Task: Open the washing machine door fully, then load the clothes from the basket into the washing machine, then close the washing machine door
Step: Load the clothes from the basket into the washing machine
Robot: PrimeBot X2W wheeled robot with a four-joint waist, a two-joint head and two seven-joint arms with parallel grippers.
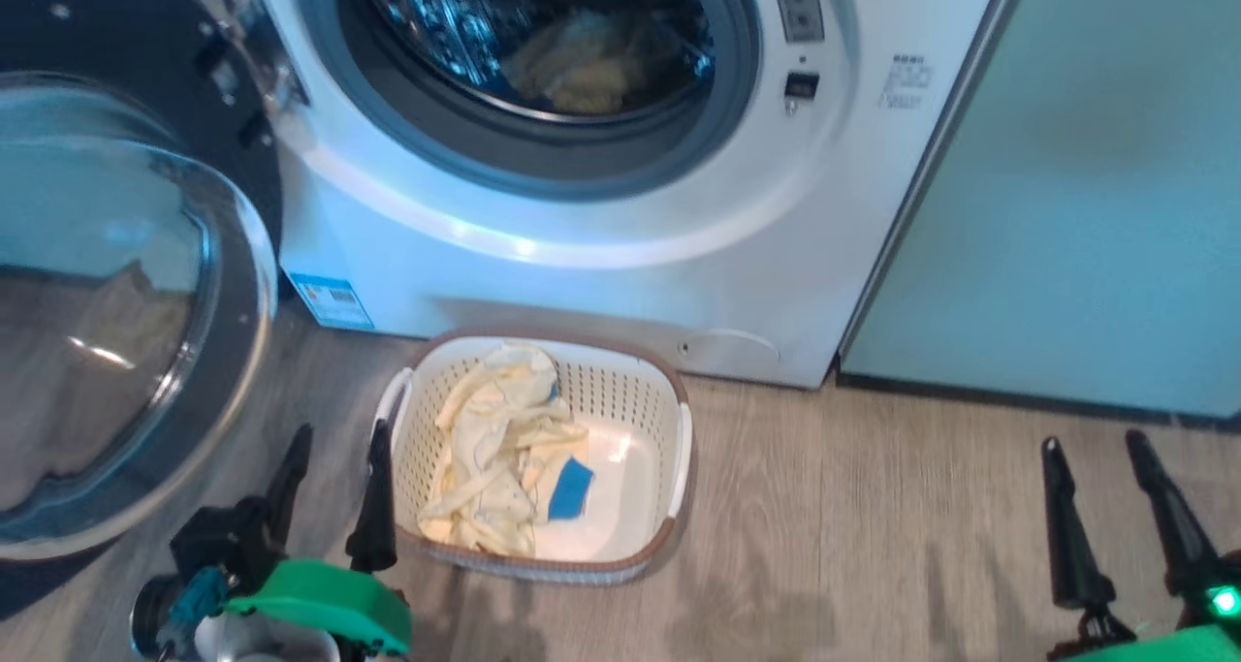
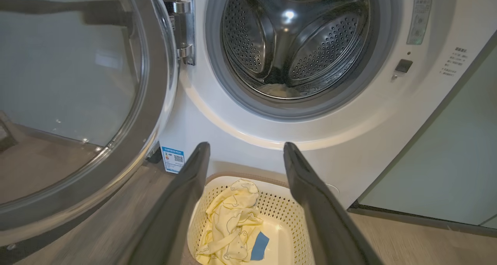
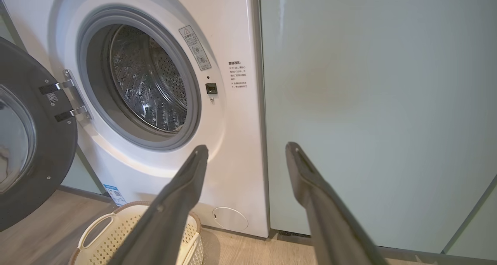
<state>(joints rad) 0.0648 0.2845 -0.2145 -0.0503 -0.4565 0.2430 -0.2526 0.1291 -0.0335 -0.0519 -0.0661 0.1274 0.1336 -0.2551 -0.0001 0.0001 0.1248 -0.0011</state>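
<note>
In the head view, yellow clothes (image 1: 582, 69) inside drum (image 1: 441, 22)

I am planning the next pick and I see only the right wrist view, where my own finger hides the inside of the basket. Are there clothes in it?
Observer: Yes. The basket holds pale yellow clothes and one blue cloth piece.
Operator: Is anything loaded already? I see bare steel.
Observer: A pale yellow garment lies low in the drum.
Operator: And the other arm?
Observer: The left gripper is open and holds nothing. It is beside the basket's left side.
</note>
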